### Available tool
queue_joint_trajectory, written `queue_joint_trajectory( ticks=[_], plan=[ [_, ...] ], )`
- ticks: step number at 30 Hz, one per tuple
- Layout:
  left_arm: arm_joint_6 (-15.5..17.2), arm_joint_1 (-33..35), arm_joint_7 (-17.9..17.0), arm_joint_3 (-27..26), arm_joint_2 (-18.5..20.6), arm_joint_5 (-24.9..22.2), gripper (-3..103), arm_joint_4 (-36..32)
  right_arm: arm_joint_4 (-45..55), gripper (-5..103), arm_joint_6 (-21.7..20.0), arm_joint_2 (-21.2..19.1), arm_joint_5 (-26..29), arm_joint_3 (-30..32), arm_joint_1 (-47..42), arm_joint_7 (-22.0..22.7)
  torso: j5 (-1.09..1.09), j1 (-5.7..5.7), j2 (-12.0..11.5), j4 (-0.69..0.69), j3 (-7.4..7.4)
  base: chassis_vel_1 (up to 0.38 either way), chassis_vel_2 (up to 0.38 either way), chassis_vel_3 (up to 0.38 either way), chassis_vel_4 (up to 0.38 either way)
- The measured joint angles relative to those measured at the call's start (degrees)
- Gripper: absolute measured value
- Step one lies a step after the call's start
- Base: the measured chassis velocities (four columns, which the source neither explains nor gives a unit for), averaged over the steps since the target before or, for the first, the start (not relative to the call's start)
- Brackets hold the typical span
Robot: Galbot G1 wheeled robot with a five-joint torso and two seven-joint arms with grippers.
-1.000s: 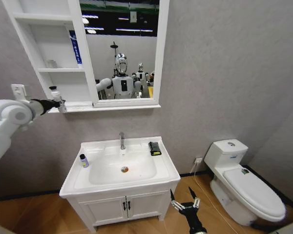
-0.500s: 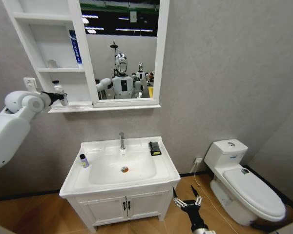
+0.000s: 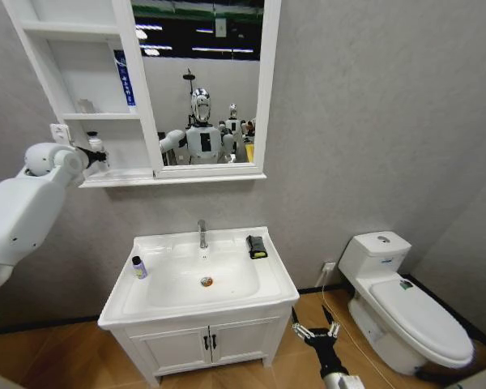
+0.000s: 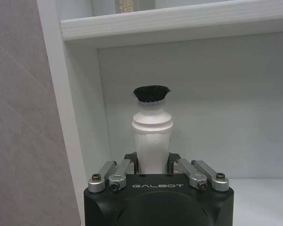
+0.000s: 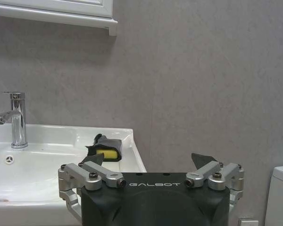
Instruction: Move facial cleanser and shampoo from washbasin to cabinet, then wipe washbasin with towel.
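My left gripper (image 3: 95, 154) is shut on a white bottle with a black bristled top, held upright inside the lowest open shelf of the cabinet (image 3: 143, 97). I cannot tell whether this bottle is the facial cleanser or the shampoo. A small bottle with a dark cap (image 3: 138, 267) stands on the left rim of the washbasin (image 3: 271, 271). The black towel with a yellow patch (image 3: 257, 246) (image 5: 104, 149) lies at the basin's back right corner. Low down by the basin's right front corner, my right gripper (image 3: 316, 331) (image 5: 146, 162) is open and holds nothing.
A chrome tap (image 3: 202, 234) (image 5: 16, 120) stands at the back of the basin. A white toilet (image 3: 405, 308) sits to the right. A blue-and-white tube (image 3: 125, 81) and a small clear item (image 3: 84, 105) occupy the middle shelf. The two-door vanity cupboard (image 3: 206, 344) is below the basin.
My left arm has carried the white bottle inward, into the lowest shelf. The right gripper has drifted slightly right.
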Motion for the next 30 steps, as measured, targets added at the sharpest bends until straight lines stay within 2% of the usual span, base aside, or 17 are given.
queue_joint_trajectory(
  ticks=[9,16,18,21,23,24,27,30],
  plan=[
    [0.28,-2.16,-0.04,1.24,-2.16,0.4,31,3.01,-0.82,100,-0.03,0.44,0.0,-0.2,0.26,0.02,0.0,0.0,0.0,-0.01,0.0,0.0,0.0,0.0,0.0],
    [0.3,-2.63,0.05,1.52,-3.18,2.44,31,5.18,-1.37,100,0.03,0.24,0.05,-0.11,0.53,-0.05,0.0,0.0,0.0,-0.01,0.0,0.0,0.0,0.0,0.0],
    [-0.9,-2.35,0.75,1.29,-3.18,3.67,28,5.64,-1.39,100,0.03,-0.12,-0.01,-0.34,0.7,-0.07,0.01,0.0,0.0,-0.01,0.0,0.0,0.0,0.0,0.0],
    [-2.4,-1.94,2.33,0.94,-2.94,6.77,39,6.03,-1.36,100,0.01,-0.23,-0.28,-0.69,0.73,-0.08,0.0,0.0,0.0,-0.01,0.0,0.0,0.0,0.0,0.0],
    [-2.48,-1.2,2.43,0.23,-2.41,5.95,50,5.38,-1.51,100,0.12,-0.25,-1.28,-1.2,0.64,-0.24,0.01,0.0,0.0,0.01,0.0,0.0,0.0,0.0,0.0],
    [-2.48,-1.2,2.43,0.23,-2.41,5.95,50,5.38,-1.51,100,0.12,-0.25,-1.28,-1.2,0.64,-0.24,0.01,0.0,0.0,0.01,0.0,0.0,0.0,0.0,0.0],
    [-2.15,0.4,1.5,-0.89,-1.35,3.99,61,3.74,-1.55,100,0.41,-0.18,-2.06,-1.82,0.17,-0.44,0.0,0.0,0.0,-0.01,-0.01,0.0,0.0,0.0,0.0],
    [-1.97,0.95,1.24,-1.15,-0.9,3.36,66,3.18,-1.55,100,0.52,-0.13,-2.16,-1.84,0.14,-0.46,0.0,0.0,0.01,-0.01,-0.01,0.0,0.0,0.0,0.0]
  ],
)
